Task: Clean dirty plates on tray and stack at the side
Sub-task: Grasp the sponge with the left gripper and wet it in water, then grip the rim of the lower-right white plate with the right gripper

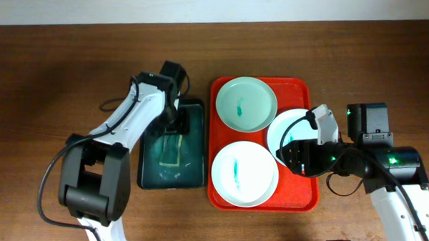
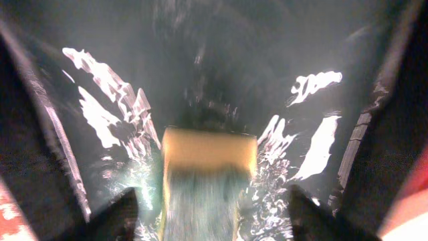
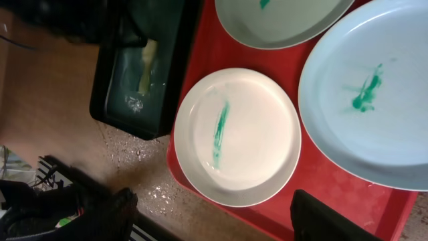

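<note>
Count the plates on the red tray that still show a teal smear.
3, all smeared: far plate, near plate, and right plate partly hidden by the right claw, all on the tray. No others visible.

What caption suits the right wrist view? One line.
Three smeared plates on the red tray, sponge tray alongside, right gripper open above.

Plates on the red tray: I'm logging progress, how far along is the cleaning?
Done: nothing. The top plate, right plate and bottom plate carry teal smears and lie on the red tray; none is stacked aside. In hand: the open left gripper straddles the sponge in the green tray; the open right gripper hovers empty. Left: wiping and stacking all three.
</note>
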Robot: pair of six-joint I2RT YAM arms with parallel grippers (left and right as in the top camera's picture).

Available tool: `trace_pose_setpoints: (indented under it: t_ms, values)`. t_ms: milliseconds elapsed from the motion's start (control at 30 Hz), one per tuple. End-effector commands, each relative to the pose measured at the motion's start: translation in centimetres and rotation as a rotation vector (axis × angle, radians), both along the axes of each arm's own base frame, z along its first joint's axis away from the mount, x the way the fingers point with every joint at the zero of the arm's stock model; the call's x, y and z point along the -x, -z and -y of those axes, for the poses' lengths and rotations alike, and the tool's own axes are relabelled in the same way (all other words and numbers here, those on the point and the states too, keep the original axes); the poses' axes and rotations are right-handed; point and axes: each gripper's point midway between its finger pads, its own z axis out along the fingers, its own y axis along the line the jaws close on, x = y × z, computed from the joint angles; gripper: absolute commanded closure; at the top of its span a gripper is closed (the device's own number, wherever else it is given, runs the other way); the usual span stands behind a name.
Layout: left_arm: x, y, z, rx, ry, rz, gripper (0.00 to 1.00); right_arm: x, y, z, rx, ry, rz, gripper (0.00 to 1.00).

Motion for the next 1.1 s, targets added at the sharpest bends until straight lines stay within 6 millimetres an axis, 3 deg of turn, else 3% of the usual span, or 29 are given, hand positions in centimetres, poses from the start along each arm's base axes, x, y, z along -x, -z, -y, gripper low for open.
trace_pose_setpoints:
  t_ms: [0,167,233,300,333,400,433,467,633,667,733,800,933,1067]
  values:
    - [0.6,-1.0,0.0,-0.013,0.007,-0.031,0.18,-0.1,-0.7,-0.3,-0.012,-0.01,0.013,0.25]
    - [3.7,0.2,-0.8,-0.036,0.005,-0.147,0.19,0.0,-0.7,-0.3,-0.012,-0.01,0.01,0.25]
    - [4.7,1.8,-0.9,-0.042,0.0,-0.165,0.23,0.2,-0.5,-0.3,-0.012,-0.01,-0.003,0.25]
    - [5.8,3.5,-0.7,-0.041,-0.009,-0.176,0.33,0.6,-0.3,-0.3,-0.011,-0.009,-0.026,0.25]
    - [6.4,4.4,-0.5,-0.028,-0.004,-0.185,0.41,0.7,-0.2,-0.3,-0.011,-0.009,-0.037,0.26]
    - [7.4,5.3,0.0,-0.002,0.001,-0.205,0.67,0.8,0.1,-0.3,-0.01,-0.009,-0.055,0.27]
    - [7.4,5.4,0.1,-0.004,0.005,-0.2,0.93,0.8,0.2,-0.3,-0.01,-0.009,-0.058,0.27]
    - [7.2,5.4,0.1,-0.002,0.005,-0.191,1.0,0.8,0.2,-0.3,-0.01,-0.009,-0.061,0.27]
    - [4.9,3.2,0.9,0.015,0.004,-0.146,1.0,0.7,0.3,-0.3,-0.01,-0.009,-0.066,0.28]
    - [4.5,2.5,1.0,0.017,0.004,-0.14,0.91,0.8,0.4,-0.2,-0.007,-0.008,-0.069,0.29]
    - [3.6,0.3,1.2,0.02,0.001,-0.131,0.51,1.0,0.9,0.4,0.034,0.009,-0.088,0.32]
    - [3.1,-0.8,1.3,0.022,0.001,-0.122,0.39,1.4,1.7,1.6,0.103,0.048,-0.12,0.33]
    - [3.2,-0.2,0.7,-0.012,0.003,-0.117,0.33,1.8,3.1,3.4,0.184,0.162,-0.203,0.36]
    - [3.5,1.7,0.9,-0.002,0.007,-0.109,0.39,2.5,5.0,3.4,0.192,0.158,-0.279,0.39]
